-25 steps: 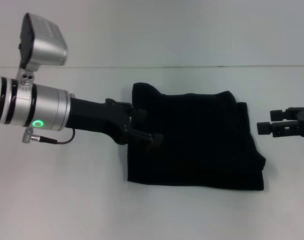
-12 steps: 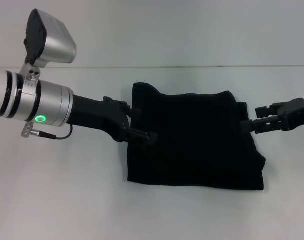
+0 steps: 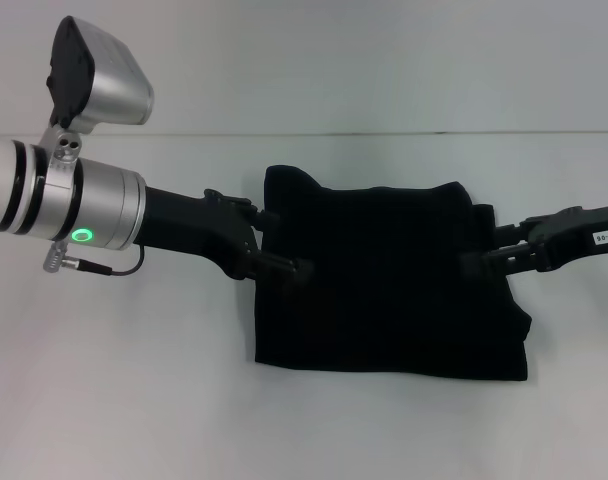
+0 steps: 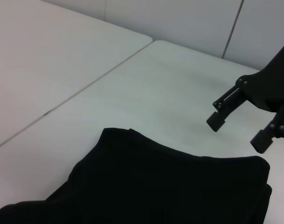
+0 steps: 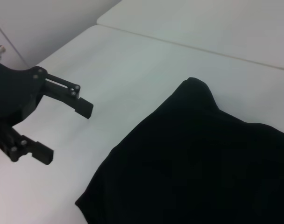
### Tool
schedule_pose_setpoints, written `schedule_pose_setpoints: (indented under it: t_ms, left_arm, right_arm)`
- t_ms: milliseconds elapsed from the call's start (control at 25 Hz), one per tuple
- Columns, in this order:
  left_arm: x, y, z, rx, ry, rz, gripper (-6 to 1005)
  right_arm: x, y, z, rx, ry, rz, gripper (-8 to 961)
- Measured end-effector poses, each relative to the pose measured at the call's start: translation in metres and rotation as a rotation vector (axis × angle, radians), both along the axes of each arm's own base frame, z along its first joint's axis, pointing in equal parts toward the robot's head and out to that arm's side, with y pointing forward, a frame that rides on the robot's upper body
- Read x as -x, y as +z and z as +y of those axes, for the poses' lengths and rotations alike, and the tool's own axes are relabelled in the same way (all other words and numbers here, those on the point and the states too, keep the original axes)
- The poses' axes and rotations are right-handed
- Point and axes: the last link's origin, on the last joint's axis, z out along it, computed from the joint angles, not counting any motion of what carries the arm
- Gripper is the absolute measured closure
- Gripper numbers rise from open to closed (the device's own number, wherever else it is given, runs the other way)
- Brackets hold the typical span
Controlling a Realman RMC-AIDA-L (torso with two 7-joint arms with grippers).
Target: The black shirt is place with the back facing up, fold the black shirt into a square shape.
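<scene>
The black shirt (image 3: 389, 280) lies folded into a rough rectangle in the middle of the white table, also seen in the left wrist view (image 4: 170, 186) and the right wrist view (image 5: 198, 163). My left gripper (image 3: 277, 242) is at the shirt's left edge, open, with nothing between its fingers; the right wrist view shows this left gripper (image 5: 58, 130) beside the fabric, not holding it. My right gripper (image 3: 489, 252) is at the shirt's right edge. In the left wrist view the right gripper (image 4: 237, 133) stands open just beyond the cloth.
The white table (image 3: 134, 400) has a seam line running across its far side (image 3: 384, 133). A grey wall rises behind it. Bare tabletop lies in front of the shirt and to both sides.
My right gripper has moved left from off the shirt's side to its right edge. My left gripper has drawn back slightly toward the shirt's left edge. The shirt has not shifted.
</scene>
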Motion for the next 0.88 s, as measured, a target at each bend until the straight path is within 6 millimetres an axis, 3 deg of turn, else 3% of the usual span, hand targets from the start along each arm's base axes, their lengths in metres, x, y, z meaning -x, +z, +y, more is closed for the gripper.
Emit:
schedule_pose_setpoints:
  t_ms: [880]
  left_arm:
    - [0.010,0.001,0.001,-0.024,0.020,0.031,123]
  right_arm:
    - [0.033,-0.030,0.022,0.030,0.086,-0.072,28]
